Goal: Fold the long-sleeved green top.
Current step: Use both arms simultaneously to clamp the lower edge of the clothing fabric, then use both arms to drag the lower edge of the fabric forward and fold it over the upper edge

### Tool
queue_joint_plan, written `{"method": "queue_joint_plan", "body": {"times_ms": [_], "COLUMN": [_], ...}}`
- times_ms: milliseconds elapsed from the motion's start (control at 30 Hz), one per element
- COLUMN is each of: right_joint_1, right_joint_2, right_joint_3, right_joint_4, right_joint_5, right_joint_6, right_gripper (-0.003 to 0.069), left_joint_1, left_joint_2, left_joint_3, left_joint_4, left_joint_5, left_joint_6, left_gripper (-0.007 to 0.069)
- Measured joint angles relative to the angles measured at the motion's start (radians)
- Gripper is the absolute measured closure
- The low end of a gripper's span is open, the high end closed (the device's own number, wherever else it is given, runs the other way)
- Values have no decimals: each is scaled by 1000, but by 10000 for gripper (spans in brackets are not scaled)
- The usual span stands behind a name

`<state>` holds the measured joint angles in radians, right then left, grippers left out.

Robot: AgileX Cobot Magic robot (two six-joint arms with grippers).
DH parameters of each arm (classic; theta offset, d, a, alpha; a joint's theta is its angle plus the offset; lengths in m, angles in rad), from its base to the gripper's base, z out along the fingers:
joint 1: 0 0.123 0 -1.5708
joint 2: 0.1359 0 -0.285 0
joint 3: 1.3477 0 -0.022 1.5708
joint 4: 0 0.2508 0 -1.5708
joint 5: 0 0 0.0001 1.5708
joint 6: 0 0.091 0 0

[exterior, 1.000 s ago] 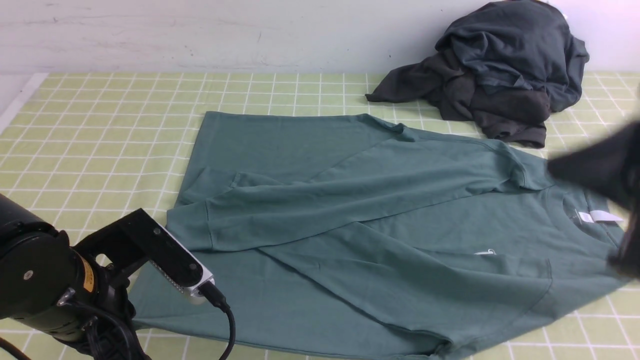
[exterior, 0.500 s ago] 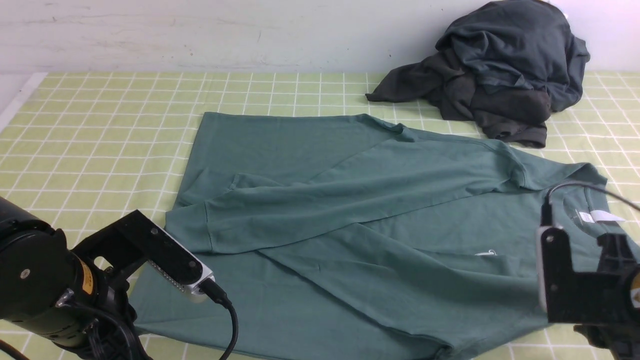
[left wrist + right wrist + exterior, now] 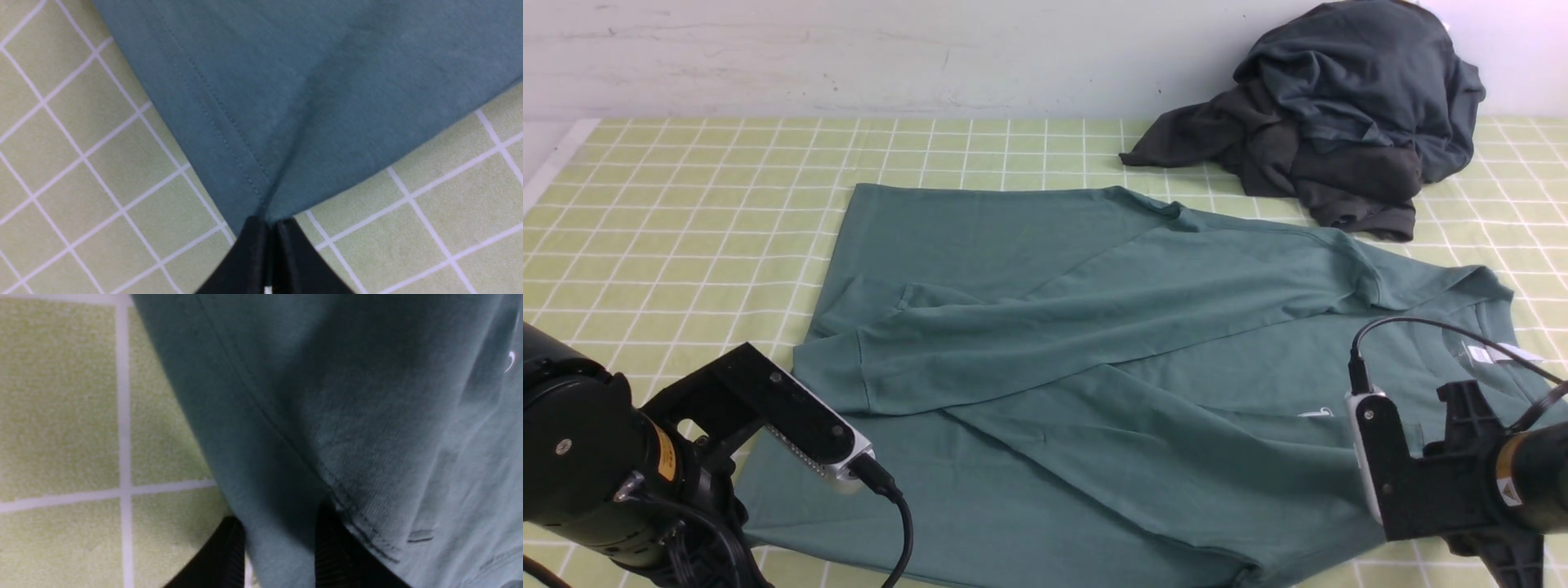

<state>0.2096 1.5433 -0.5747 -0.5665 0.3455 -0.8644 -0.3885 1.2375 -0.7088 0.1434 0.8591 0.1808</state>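
Green long-sleeved top (image 3: pixel 1045 245) — matt, soft cloth; table cover (image 3: pixel 686 204) — fuzzy.

The black left arm (image 3: pixel 580 457) is sitting low in the lower left of the front view, with its silver-edged wrist camera bracket (image 3: pixel 805 425) angling toward the frame's centre. The left gripper (image 3: pixel 268 222) is pressing its smooth black fingers (image 3: pixel 251 253) tightly together, pinching a corner of the muted teal-green cotton long-sleeved top (image 3: pixel 327 102). The black right arm (image 3: pixel 1462 482) is reaching in at the lower right of the front view, wrist tipping downward. The right gripper (image 3: pixel 282 522) is holding its ribbed black fingers (image 3: pixel 333 547) apart, straddling that top's edge.
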Motion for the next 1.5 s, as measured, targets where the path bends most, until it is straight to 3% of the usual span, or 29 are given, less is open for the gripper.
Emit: {"method": "queue_joint_plan", "body": {"times_ms": [167,300,333,367,433,600,833,967,1233,1300,1500], "right_joint_1": [0,0,0,0,0,2,-1,-23,-28,-28,-28], "right_joint_2": [0,0,-2,-3,-19,-32,-2,129,364,425,511], "right_joint_3": [0,0,-5,-6,-51,-204,-443,-679,-975,-1050,-1137], "right_joint_4": [0,41,57,61,102,147,204,256,296,304,311], "right_joint_5": [-4,14,33,37,123,307,395,408,439,470,648], "right_joint_6": [13,122,198,198,356,538,566,566,566,565,543], "right_gripper": [487,624,650,652,660,661,661,661,662,662,662], "left_joint_1": [0,0,0,0,0,1,93,179,238,238,239], "left_joint_2": [0,-1,-3,-3,-16,-31,63,242,532,604,766], "left_joint_3": [0,0,-1,-2,-13,-93,-316,-529,-870,-943,-1024], "left_joint_4": [-12,-23,-26,-27,-28,-27,-27,-25,-21,-24,-161], "left_joint_5": [0,2,8,10,28,64,35,-73,-99,-56,286], "left_joint_6": [0,-17,-17,-17,-17,-20,-21,-23,-23,-23,49], "left_gripper": [625,625,625,625,625,612,604,604,604,604,604]}}
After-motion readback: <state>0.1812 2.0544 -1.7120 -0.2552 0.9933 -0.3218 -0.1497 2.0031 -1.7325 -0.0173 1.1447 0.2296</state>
